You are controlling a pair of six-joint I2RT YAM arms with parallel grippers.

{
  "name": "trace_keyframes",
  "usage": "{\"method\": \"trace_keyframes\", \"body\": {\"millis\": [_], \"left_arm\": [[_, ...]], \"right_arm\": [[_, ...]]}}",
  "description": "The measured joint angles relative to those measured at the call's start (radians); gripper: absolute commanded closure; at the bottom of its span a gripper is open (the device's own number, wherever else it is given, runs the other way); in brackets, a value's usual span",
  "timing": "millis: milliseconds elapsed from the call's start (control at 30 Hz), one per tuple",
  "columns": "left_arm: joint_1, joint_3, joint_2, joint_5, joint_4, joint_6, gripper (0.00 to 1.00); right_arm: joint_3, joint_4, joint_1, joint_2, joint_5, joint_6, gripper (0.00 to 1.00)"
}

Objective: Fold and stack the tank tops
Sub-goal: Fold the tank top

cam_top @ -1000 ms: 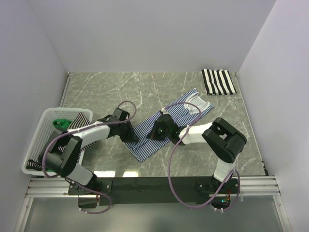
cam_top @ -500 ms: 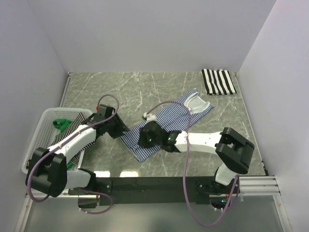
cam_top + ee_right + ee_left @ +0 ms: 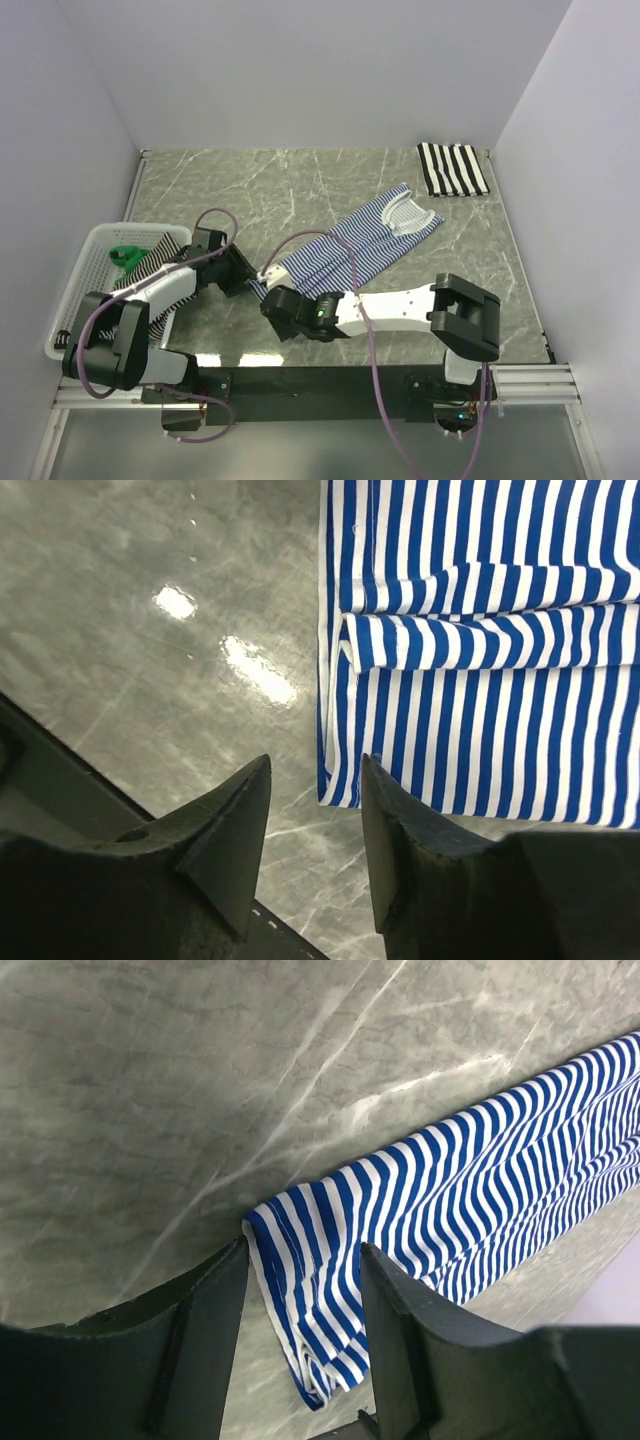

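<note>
Blue-striped tank top (image 3: 345, 245) lying diagonally toward the desk's (image 3: 250, 180) front-left corner. Left gripper (image 3: 302, 1260) jaws parted astride its hem; right gripper (image 3: 315, 775) jaws parted, empty, just beside its edge.

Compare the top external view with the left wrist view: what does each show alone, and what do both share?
Only the top external view shows the folded black-and-white striped top and the white basket. Only the left wrist view shows the layered hem corner between the fingers of the left gripper. Both show the navy-and-white striped tank top on the marble table.
</note>
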Motion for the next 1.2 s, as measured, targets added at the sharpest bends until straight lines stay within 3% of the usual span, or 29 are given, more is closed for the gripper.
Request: {"method": "trace_keyframes", "body": {"millis": [367, 567, 633, 767, 833, 1000, 1200], "left_arm": [[0.012, -0.013, 0.045, 0.024, 0.060, 0.022, 0.49], [0.013, -0.012, 0.063, 0.021, 0.080, 0.024, 0.54], [0.013, -0.012, 0.063, 0.016, 0.080, 0.024, 0.56], [0.013, -0.012, 0.062, -0.006, 0.078, 0.021, 0.64], [0.013, -0.012, 0.062, -0.020, 0.076, 0.021, 0.70], [0.011, -0.013, 0.062, -0.054, 0.068, 0.020, 0.86], [0.010, -0.008, 0.056, -0.094, 0.053, 0.016, 0.99]], "right_arm": [[0.094, -0.123, 0.058, 0.127, 0.090, -0.046, 0.49], [0.107, -0.150, 0.066, 0.158, 0.125, -0.053, 0.52], [0.107, -0.151, 0.066, 0.159, 0.134, -0.055, 0.57], [0.107, -0.153, 0.066, 0.161, 0.139, -0.059, 0.86], [0.108, -0.154, 0.066, 0.161, 0.142, -0.060, 0.91], [0.121, -0.163, 0.066, 0.161, 0.142, -0.064, 0.99], [0.155, -0.165, 0.058, 0.161, 0.118, -0.076, 1.00]]}}
